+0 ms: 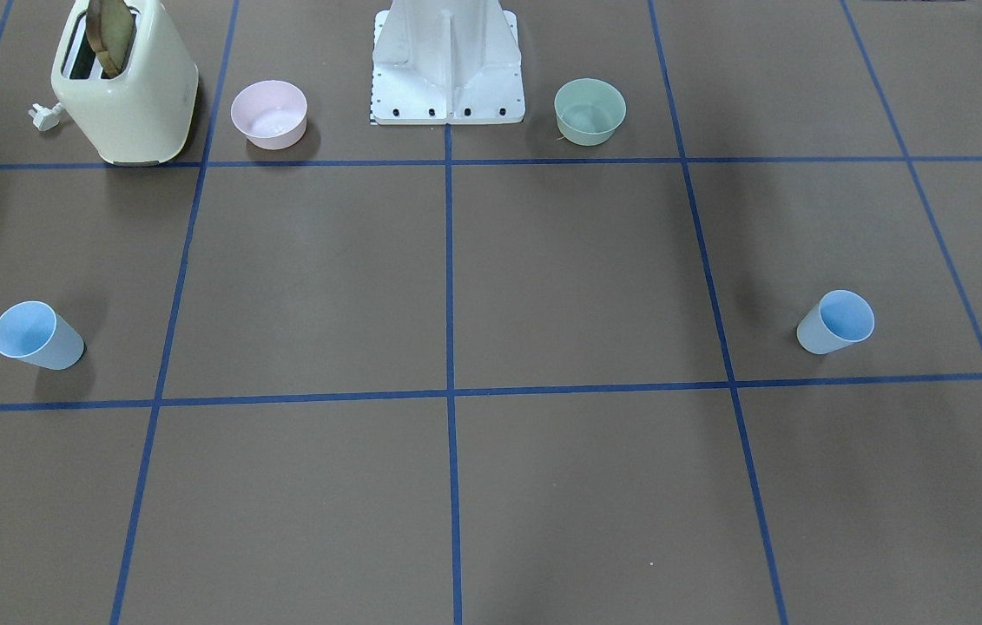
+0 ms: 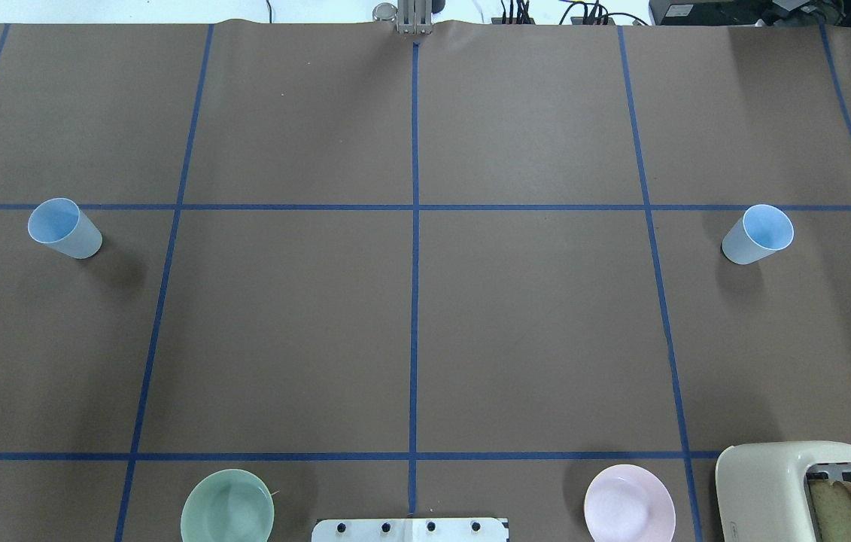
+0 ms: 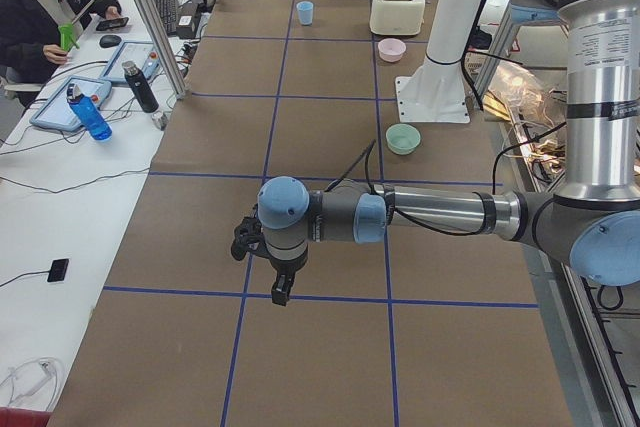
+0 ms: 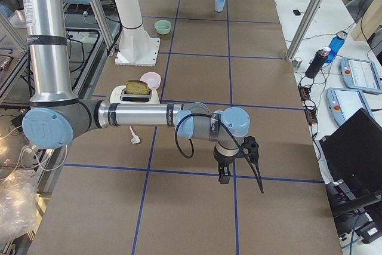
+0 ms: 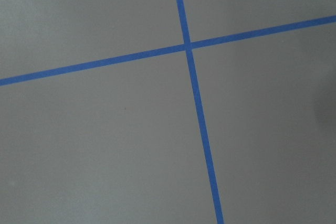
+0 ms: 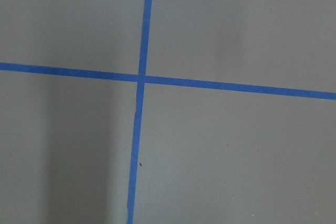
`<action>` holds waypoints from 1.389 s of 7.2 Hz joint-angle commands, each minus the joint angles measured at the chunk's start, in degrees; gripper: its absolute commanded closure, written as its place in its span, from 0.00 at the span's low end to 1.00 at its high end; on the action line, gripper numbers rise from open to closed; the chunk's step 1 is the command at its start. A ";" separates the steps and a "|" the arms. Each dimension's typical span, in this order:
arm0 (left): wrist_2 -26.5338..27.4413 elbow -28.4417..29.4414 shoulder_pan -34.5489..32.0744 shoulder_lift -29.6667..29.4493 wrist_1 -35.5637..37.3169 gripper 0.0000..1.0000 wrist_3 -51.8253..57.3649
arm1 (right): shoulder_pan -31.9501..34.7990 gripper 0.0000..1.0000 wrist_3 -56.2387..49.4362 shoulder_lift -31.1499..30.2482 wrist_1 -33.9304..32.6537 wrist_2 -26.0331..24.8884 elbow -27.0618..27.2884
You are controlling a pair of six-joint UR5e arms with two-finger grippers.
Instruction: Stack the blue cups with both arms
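Two light-blue cups stand upright on the brown table. One cup (image 2: 64,229) is on my left side, also seen in the front view (image 1: 836,322) and far off in the right side view (image 4: 220,4). The other cup (image 2: 758,234) is on my right, also in the front view (image 1: 37,335) and far off in the left side view (image 3: 305,13). My left gripper (image 3: 281,293) hangs high over the table and shows only in the left side view. My right gripper (image 4: 225,177) shows only in the right side view. I cannot tell whether either is open or shut. Both wrist views show only tape lines.
A green bowl (image 2: 227,506) and a pink bowl (image 2: 629,504) sit beside the white base stand (image 2: 410,530). A cream toaster (image 2: 801,489) holding bread stands at the near right. Blue tape lines (image 2: 414,226) grid the table. An operator (image 3: 40,7) sits at a side desk.
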 commanded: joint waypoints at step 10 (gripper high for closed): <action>5.18 3.38 19.16 -10.99 -20.45 0.02 -36.08 | -2.11 0.00 6.52 1.31 15.94 -0.42 1.42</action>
